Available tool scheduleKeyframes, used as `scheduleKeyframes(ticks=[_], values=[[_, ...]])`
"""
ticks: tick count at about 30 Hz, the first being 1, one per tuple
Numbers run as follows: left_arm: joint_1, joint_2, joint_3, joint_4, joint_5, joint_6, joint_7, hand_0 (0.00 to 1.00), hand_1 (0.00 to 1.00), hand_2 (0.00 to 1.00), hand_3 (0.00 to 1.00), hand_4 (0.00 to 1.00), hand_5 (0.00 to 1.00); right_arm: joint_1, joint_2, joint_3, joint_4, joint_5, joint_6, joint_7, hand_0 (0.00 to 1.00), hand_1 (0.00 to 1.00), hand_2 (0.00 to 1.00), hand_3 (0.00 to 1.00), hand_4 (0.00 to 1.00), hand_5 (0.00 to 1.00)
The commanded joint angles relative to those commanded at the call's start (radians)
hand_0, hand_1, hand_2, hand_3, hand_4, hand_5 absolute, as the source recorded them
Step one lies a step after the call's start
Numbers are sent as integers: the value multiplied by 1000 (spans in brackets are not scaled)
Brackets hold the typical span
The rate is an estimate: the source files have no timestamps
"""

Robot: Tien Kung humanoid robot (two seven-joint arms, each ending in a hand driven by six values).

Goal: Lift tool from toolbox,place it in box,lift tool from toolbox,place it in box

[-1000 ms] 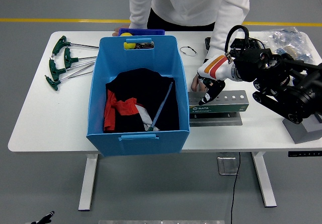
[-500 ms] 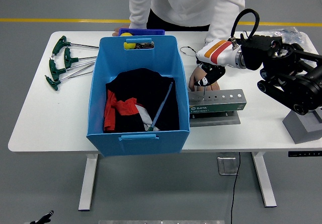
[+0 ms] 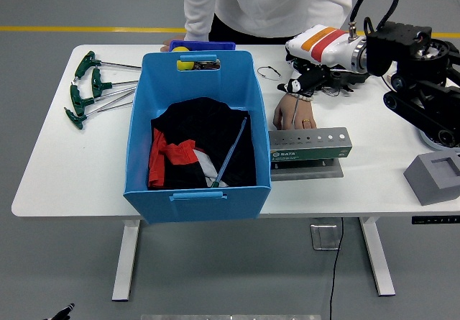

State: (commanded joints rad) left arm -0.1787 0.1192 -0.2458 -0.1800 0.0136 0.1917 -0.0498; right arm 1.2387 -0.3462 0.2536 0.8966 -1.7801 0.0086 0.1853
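Note:
The grey toolbox (image 3: 310,146), a rack with a row of holes, stands on the table right of the blue box (image 3: 198,129). My right hand (image 3: 300,84) is raised above and behind the rack's left end, with its fingers curled around a thin tool (image 3: 294,87) whose long metal shaft hangs down below the fingers. The blue box holds black and red cloth and a long blue tool (image 3: 231,153). A person's hand (image 3: 290,111) rests on the table against the rack's left end. My left arm is out of view.
Several green T-handle wrenches (image 3: 90,90) lie at the table's left. A person stands at the far side. A grey block (image 3: 437,177) sits at the right edge and a plastic bag (image 3: 413,52) at the back right. A yellow ball (image 3: 182,55) lies behind the box.
My right hand has risen from the rack's left end, up and back, drawing the tool out with it. The person's hand stays by the rack.

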Motion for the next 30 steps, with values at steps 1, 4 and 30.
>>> scheduleKeyframes(ticks=[1,4,30], values=[[0,-1,-3,0,4,0,2,915,942,913,635,762,552,-5,-3,20,9,-4,-14,0,2,2,8,18,746,651],[0,-3,-35,0,39,2,10,915,941,913,636,763,555,-16,-8,67,32,-12,-41,-3,2,2,2,10,745,657],[-8,-13,-98,0,113,6,28,915,940,912,638,762,558,-55,89,26,364,-28,-139,-122,64,27,90,68,729,646]])
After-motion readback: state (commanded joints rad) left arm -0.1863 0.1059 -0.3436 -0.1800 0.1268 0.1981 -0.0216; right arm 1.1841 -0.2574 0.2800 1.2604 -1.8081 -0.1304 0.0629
